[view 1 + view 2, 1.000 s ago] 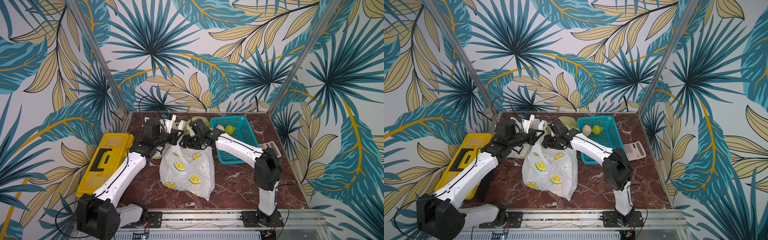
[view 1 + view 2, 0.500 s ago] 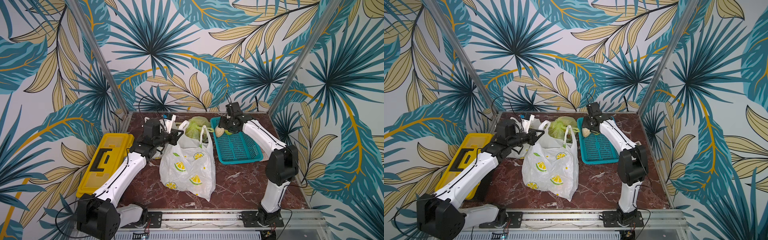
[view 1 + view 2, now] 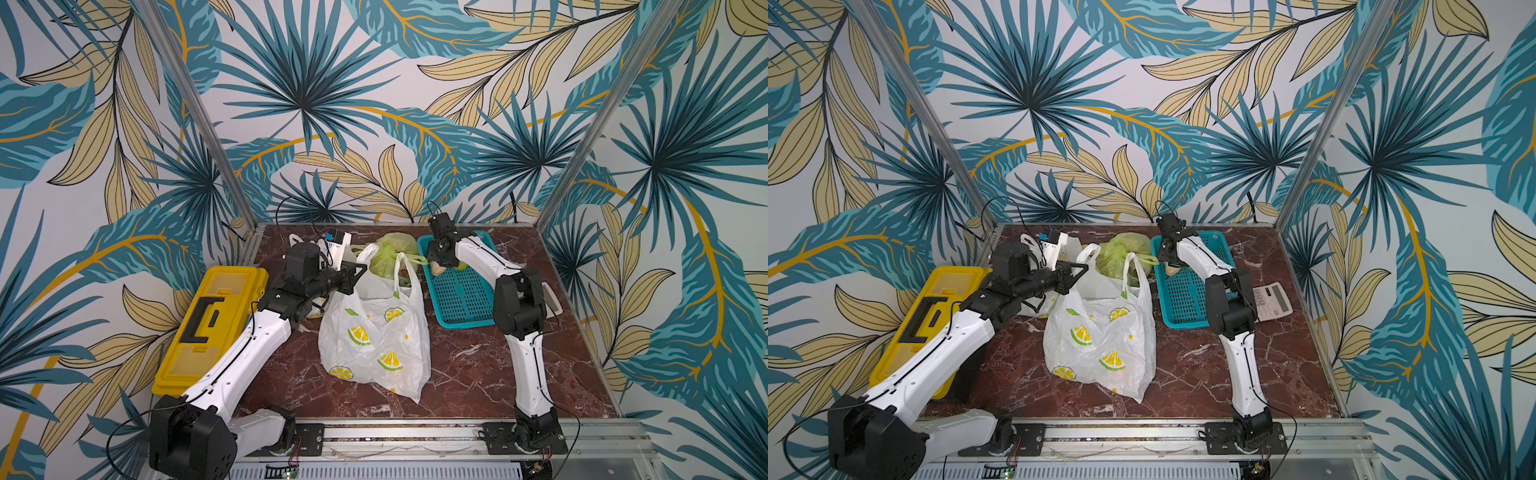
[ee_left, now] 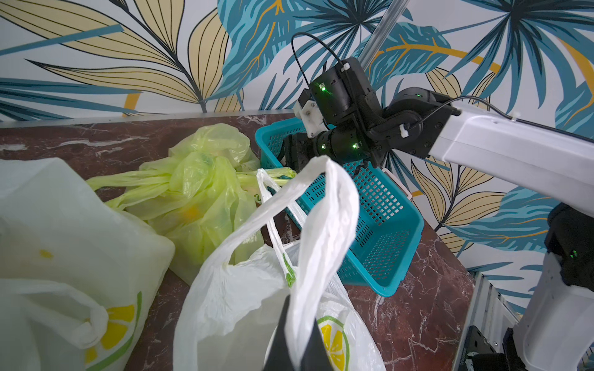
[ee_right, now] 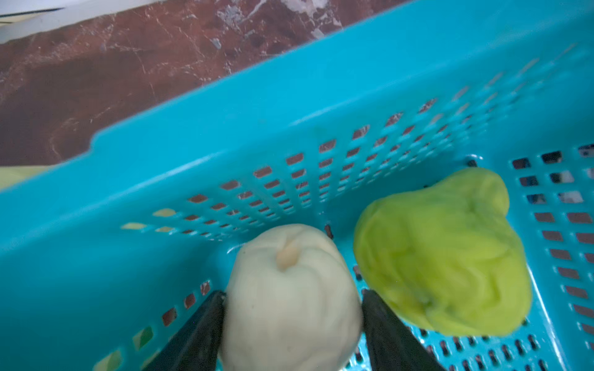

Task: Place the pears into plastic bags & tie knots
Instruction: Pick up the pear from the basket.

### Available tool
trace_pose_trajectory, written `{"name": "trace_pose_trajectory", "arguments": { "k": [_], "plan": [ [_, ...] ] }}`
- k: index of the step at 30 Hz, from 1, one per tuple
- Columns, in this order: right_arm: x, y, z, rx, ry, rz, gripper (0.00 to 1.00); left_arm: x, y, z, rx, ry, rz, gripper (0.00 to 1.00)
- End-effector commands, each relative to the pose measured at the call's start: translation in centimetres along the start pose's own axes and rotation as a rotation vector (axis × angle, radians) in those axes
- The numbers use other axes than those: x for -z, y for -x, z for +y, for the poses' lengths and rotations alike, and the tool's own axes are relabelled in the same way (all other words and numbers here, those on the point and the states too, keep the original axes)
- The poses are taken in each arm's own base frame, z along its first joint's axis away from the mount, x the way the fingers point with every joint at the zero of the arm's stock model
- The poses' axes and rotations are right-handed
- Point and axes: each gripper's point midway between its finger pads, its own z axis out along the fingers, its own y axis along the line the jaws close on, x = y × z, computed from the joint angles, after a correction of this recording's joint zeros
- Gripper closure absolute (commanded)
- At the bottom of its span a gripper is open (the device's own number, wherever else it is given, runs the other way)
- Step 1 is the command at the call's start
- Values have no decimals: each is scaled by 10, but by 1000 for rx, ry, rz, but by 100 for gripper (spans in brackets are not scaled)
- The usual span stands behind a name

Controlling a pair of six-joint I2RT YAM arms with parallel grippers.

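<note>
The worktop [image 3: 465, 374] carries three bags and a basket. The open lemon-print bag [image 3: 374, 332] stands in the middle of it, and this is the one being filled. Just to its right lies the teal basket [image 3: 465, 299]. Behind the open bag sits the yellow-green bag [image 3: 390, 253], already tied. The second white bag [image 4: 64, 225], also tied, lies by the left arm.

Two pears are visible in the basket, both in its far corner: a cream pear [image 5: 289, 289] and a green pear [image 5: 443, 257] just beside it.

The right pincer [image 5: 293, 293] has its jaws down either side of the cream pear, and in the wrist view they seem to press on both flanks. The fruit sits on the basket floor. The left pincer [image 4: 294, 324] is clamped on one loop handle [image 4: 324, 208] of the open bag and holds it up.

The step in hand looks like lifting the cream pear and carrying it into that bag.

- **Grip:** the pear is round and smooth, so it should be squeezed low on its widest part.
- **Lift:** it should rise straight up, clear of the basket wall and of the green neighbour.
- **Carry:** the path should pass over the free handle rather than through it.
- **Bag mouth:** the left arm should hold its handle high and taut so the mouth gapes.
- **Release:** the pear should be let go low inside the bag, so that the thin film neither tips nor tears.
</note>
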Motion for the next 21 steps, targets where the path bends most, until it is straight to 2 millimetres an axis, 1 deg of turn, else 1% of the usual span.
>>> {"name": "trace_pose_trajectory", "arguments": {
  "k": [1, 2, 3, 5, 7, 9, 11, 13, 15, 16, 17, 18, 19, 21],
  "plan": [
    [-17, -20, -10, -13, -37, 81, 39, 5, 7, -6, -14, -8, -34, 97],
    [-12, -18, -8, -23, -16, 84, 44, 6, 7, -5, -13, -7, -34, 97],
    [-3, -12, -6, -26, 8, 74, 50, 6, 7, -6, -13, -8, -35, 97],
    [22, 2, -1, -15, 57, 36, 60, 6, 7, -6, -13, -8, -35, 97],
    [53, 16, 0, 1, 106, -12, 67, 5, 7, -6, -14, -6, -34, 97],
    [83, 24, -2, 7, 142, -49, 70, 4, 8, -4, -11, -2, -34, 97],
    [109, 26, -4, 13, 182, -78, 72, 2, 9, -6, -9, -9, -31, 97],
    [132, 23, -6, 13, 214, -92, 74, 0, 10, -8, -11, -15, -29, 98],
    [156, 15, -2, 12, 269, -95, 75, -2, 12, -10, -13, -21, -28, 97],
    [168, 11, 5, 11, 310, -94, 76, -2, 13, -12, -16, -25, -28, 97],
    [184, 6, 16, 4, 370, -97, 76, -3, 13, -12, -16, -25, -27, 97],
    [199, -2, 33, -4, 448, -98, 76, -4, 15, -12, -18, -25, -30, 98],
    [211, -10, 51, -17, 523, -93, 76, -4, 15, -13, -18, -28, -29, 97],
    [231, -30, 94, -62, 678, -78, 77, -5, 19, -17, -18, -36, -35, 97]
  ]
}}
